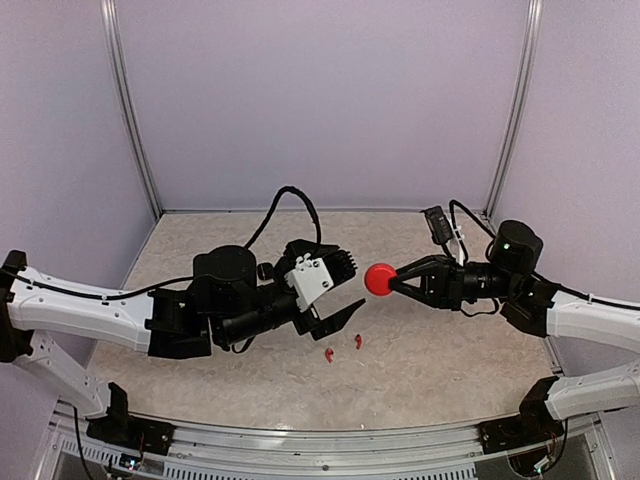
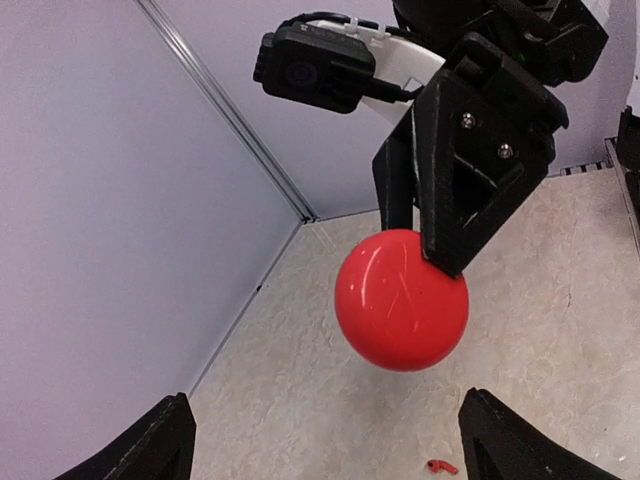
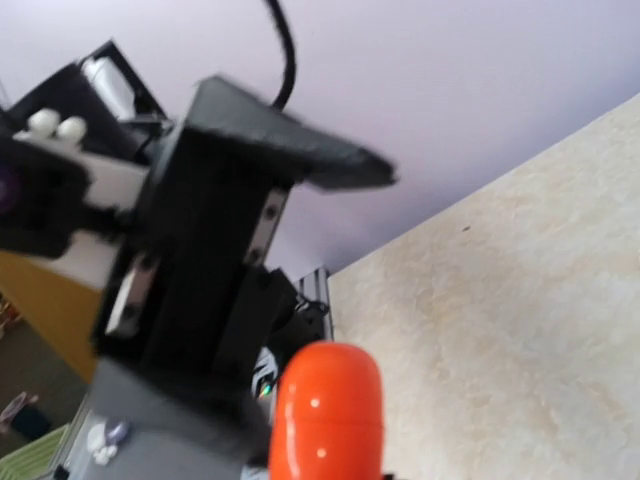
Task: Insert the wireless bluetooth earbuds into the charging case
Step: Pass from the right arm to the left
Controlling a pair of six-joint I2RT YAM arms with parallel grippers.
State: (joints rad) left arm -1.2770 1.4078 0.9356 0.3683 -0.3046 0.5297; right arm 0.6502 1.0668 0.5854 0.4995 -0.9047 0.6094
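A round red charging case (image 1: 379, 279), lid closed, hangs above the table with my right gripper (image 1: 396, 281) shut on it. In the left wrist view the case (image 2: 401, 300) sits under the right gripper's black fingers (image 2: 470, 190). In the right wrist view the case (image 3: 326, 410) fills the bottom centre. My left gripper (image 1: 345, 290) is open just left of the case and holds nothing; its fingertips (image 2: 505, 445) stand wide apart. Two red earbuds (image 1: 329, 354) (image 1: 358, 342) lie on the table below the grippers. One earbud (image 2: 441, 466) shows in the left wrist view.
The marbled tabletop (image 1: 440, 350) is bounded by pale purple walls with metal corner posts (image 1: 135, 130). A black cable (image 1: 290, 200) loops above the left arm. The left arm's body (image 3: 200, 260) looms blurred close to the right wrist camera.
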